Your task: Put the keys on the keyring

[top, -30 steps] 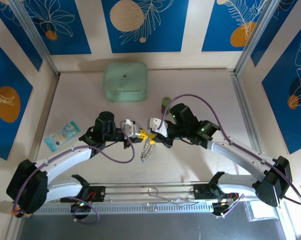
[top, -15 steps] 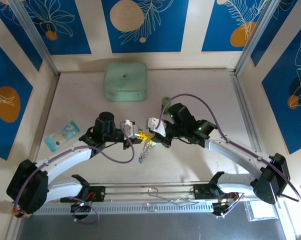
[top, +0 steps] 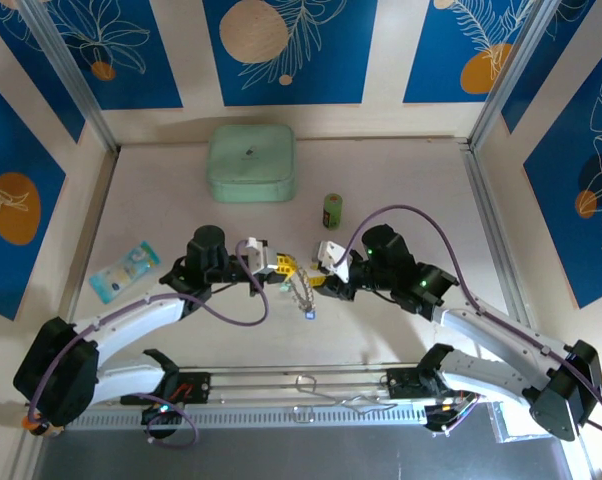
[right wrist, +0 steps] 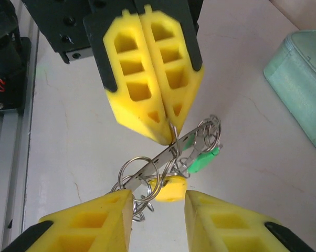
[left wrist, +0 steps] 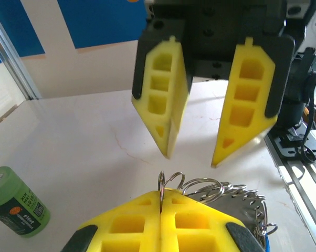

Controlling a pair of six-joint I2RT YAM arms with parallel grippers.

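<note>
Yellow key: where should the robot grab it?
Probably the yellow plastic head, its widest part. Come from the right tool's side: the head hangs right at its open fingers, while the shut left tool pinches a thin metal ring above it.

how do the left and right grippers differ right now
The left gripper is shut, pinching the keyring; the right gripper is open, gripping nothing. The left gripper touches the keyring; the right gripper frames the yellow key without clamping it. Both have yellow fingers and face each other.
</note>
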